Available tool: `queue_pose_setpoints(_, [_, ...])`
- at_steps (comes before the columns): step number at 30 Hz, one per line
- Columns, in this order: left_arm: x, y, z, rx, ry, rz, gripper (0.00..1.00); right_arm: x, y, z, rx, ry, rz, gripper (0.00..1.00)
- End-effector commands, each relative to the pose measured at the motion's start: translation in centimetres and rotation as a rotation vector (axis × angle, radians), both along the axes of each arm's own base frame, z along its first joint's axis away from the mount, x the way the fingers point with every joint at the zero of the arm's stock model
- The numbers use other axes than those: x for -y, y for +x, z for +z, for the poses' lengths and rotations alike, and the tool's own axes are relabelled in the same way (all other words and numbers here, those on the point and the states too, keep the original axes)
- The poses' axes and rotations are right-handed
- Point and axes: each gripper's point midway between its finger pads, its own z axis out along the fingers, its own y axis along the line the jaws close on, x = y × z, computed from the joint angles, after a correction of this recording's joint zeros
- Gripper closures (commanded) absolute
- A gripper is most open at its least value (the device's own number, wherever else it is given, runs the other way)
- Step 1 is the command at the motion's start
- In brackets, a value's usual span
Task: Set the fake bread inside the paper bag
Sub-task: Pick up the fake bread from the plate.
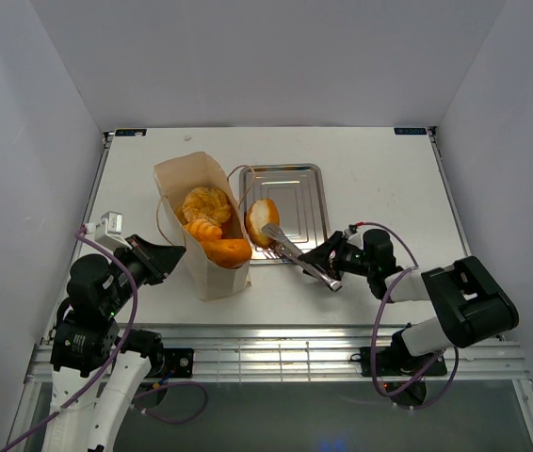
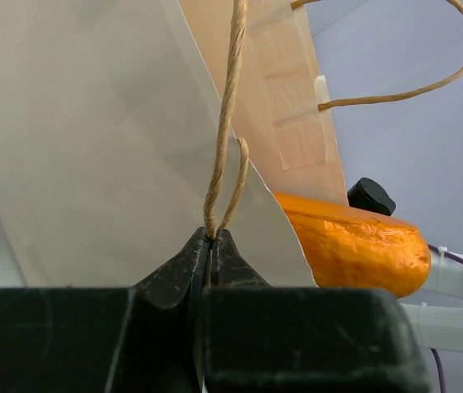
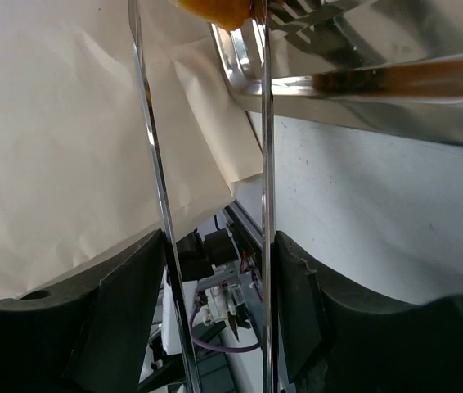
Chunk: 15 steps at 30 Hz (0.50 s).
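Note:
The paper bag (image 1: pixel 212 278) stands open left of centre, with several fake breads inside: a round roll (image 1: pixel 207 204) and a long loaf (image 1: pixel 226 250) poking out of its mouth. My left gripper (image 1: pixel 167 257) is shut on the bag's cord handle (image 2: pixel 223 131), beside the bag wall (image 2: pixel 92 123); the loaf (image 2: pixel 354 241) shows to its right. My right gripper (image 1: pixel 335 258) is part open around metal tongs (image 1: pixel 297 252), whose tips pinch a round roll (image 1: pixel 264 219) at the silver tray's left edge, right next to the bag. In the right wrist view the tongs' arms (image 3: pixel 155 164) run up to the roll (image 3: pixel 215 6).
The silver metal tray (image 1: pixel 295 193) lies right of the bag; its rim (image 3: pixel 379 90) is close to the tongs. White walls enclose the table on three sides. A rail runs along the near edge by the arm bases.

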Motion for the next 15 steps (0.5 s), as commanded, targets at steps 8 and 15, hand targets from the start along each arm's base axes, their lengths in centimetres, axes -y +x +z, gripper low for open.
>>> queue_pose_setpoints(8, [-0.1,-0.1,-0.6,-0.019,0.024,-0.003,1.00,-0.8,1.7,0.7,0.127,0.042,0.025,0.40])
queue_pose_setpoints(15, [-0.2,0.0,-0.5,-0.021,0.028,0.002,1.00,-0.9,1.9,0.3,0.161,0.064,0.032,0.40])
